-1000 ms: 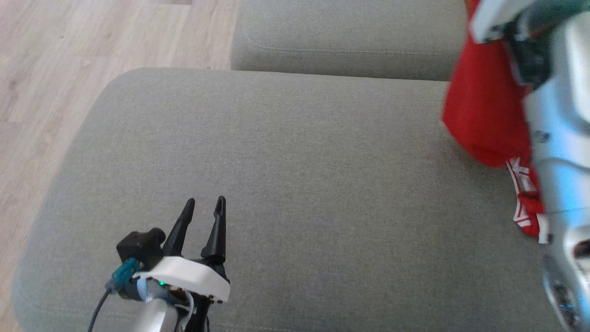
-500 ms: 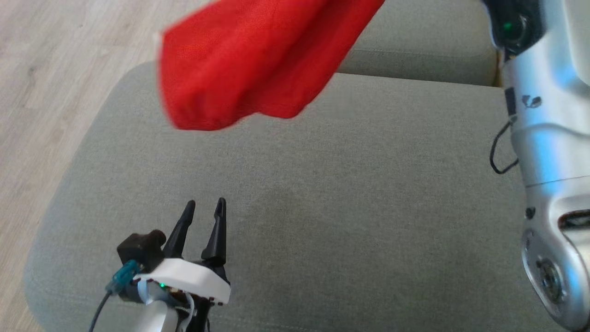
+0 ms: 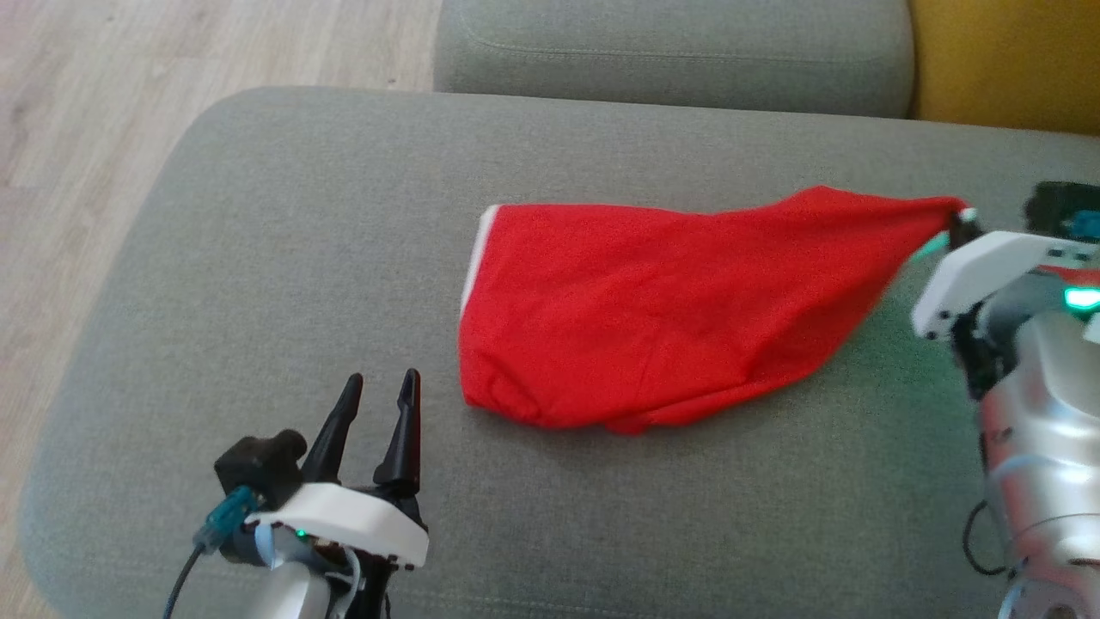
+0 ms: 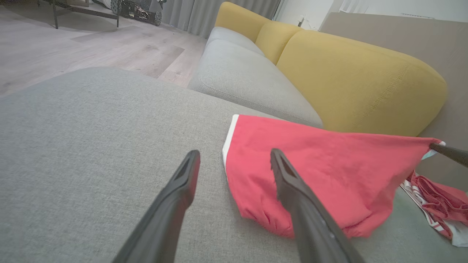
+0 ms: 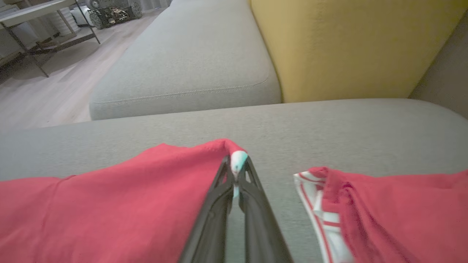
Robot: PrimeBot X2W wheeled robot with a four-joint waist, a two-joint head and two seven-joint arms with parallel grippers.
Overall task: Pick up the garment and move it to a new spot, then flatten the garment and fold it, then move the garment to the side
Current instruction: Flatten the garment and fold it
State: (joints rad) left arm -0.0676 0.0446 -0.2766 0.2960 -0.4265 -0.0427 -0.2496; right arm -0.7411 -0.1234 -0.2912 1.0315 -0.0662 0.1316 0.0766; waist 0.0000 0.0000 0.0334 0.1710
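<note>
The garment (image 3: 653,318) lies mid-cushion (image 3: 258,258), my right claw (image 5: 236,166) clamped on its right corner and my left claw (image 3: 382,387) gaping empty; flattening, folding and the side move are left.

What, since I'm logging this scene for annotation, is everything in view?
red garment: one, red with a white edge, spread on the near seat cushion, right corner lifted.
striped garment: one, red and white, bunched on the same cushion, to the right.
seat cushions: three, grey, one near and two farther off.
back cushions: three, yellow, behind the seats.
floor: one, pale wood, left of the sofa.
left gripper: one, dark fingers, open and empty over the near cushion's left front.
right gripper: one, dark fingers, shut on the red garment's corner.
</note>
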